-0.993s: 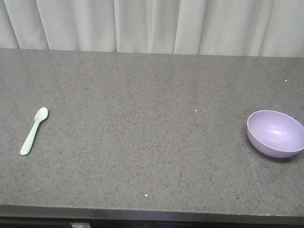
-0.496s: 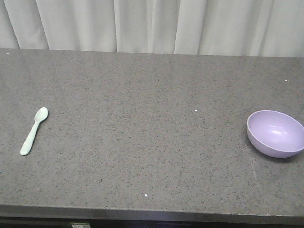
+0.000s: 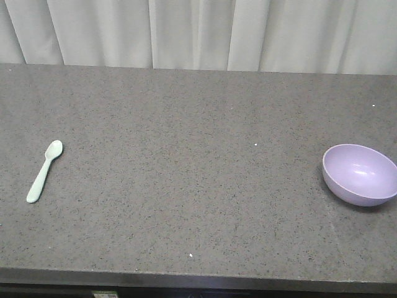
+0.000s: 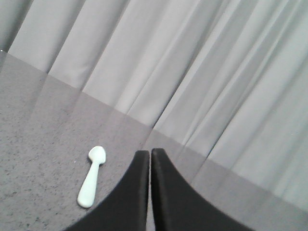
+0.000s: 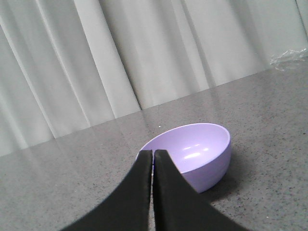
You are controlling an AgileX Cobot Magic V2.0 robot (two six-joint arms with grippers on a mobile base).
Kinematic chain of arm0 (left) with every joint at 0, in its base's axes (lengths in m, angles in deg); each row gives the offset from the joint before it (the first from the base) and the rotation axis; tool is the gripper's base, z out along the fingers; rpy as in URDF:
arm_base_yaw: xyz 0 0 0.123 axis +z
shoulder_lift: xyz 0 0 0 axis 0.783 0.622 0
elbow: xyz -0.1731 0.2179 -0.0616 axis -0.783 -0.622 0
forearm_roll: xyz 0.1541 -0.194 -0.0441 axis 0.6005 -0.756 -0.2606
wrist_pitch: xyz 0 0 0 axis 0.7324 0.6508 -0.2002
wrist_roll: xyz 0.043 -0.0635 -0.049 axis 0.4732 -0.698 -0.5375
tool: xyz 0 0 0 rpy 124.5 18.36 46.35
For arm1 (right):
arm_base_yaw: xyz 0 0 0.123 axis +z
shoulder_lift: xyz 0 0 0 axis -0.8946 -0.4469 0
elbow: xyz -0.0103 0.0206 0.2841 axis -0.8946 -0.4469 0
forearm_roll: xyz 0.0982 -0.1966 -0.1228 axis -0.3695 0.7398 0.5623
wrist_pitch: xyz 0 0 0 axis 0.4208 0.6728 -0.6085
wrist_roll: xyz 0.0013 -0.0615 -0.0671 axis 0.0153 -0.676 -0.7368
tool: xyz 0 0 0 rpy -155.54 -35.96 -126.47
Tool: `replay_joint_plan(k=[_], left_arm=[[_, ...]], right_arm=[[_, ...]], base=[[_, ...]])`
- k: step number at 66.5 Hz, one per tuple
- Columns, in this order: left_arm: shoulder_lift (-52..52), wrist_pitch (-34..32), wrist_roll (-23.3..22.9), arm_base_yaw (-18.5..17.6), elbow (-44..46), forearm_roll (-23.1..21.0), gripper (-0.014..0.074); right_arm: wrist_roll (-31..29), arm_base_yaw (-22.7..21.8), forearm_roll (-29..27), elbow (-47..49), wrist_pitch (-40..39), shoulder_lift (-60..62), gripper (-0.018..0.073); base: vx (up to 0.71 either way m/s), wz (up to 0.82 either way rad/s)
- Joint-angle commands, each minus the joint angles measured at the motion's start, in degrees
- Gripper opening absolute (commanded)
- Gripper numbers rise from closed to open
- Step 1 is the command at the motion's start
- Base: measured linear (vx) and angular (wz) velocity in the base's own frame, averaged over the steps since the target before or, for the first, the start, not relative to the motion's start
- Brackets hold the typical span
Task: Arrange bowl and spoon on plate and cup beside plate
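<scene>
Now, left gripper (image 4: 150,153) before spoon (image 4: 92,176), right gripper (image 5: 153,153) before bowl (image 5: 195,151), both closed and empty.

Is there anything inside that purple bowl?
Empty: the bowl shows a bare, smooth inside with only a glint of light.

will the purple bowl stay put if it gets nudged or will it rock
The bowl probably rocks or tips: its underside looks rounded. It seems light, with a thin wall. Its smooth sheen suggests a rim pinch may slip.
</scene>
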Motion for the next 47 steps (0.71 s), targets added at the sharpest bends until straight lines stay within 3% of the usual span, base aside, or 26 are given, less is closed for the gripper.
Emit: replay_joint_plan(k=[1,7,15,24,31,39,47], left_arm=[[-0.9,-6.9,-0.7,0.0,-0.9,-3.9,-0.0006],[-0.9,-8.1,-1.4,-0.2,0.5,-6.9,-0.0006],[-0.7,-5.3,-1.9,-0.4,7.0,-6.2,-0.0006],[2.3,1.2,-1.7,-0.4,17.4,1.3,-0.0006],[8.1,9.8,-1.6,-0.4,25.8,6.5,0.0002],[16.0,21.0,-0.1,-0.4,34.9,9.7,0.0035],[23.1,29.1,3.0,-0.4,41.8,9.6,0.0121]], right_arm=[[-0.3,-0.4,-3.2,-0.2,-4.8,0.5,-0.0004],[-0.3,-0.4,-4.2,1.7,-4.6,0.5,-0.0004],[-1.3,-0.3,-4.0,8.4,-2.9,-1.0,-0.0004],[-5.1,-0.3,-2.0,19.1,3.3,-7.0,-0.0004],[-9.0,-0.3,-1.9,26.4,6.5,-12.3,0.0017],[-9.9,-0.3,-1.9,32.3,6.0,-16.7,0.0102],[-9.7,-0.3,-2.2,33.7,3.7,-18.4,0.0273]], base=[[0.0,0.0],[0.0,0.0],[0.0,0.0],[0.0,0.0],[0.0,0.0],[0.0,0.0],[0.0,0.0]])
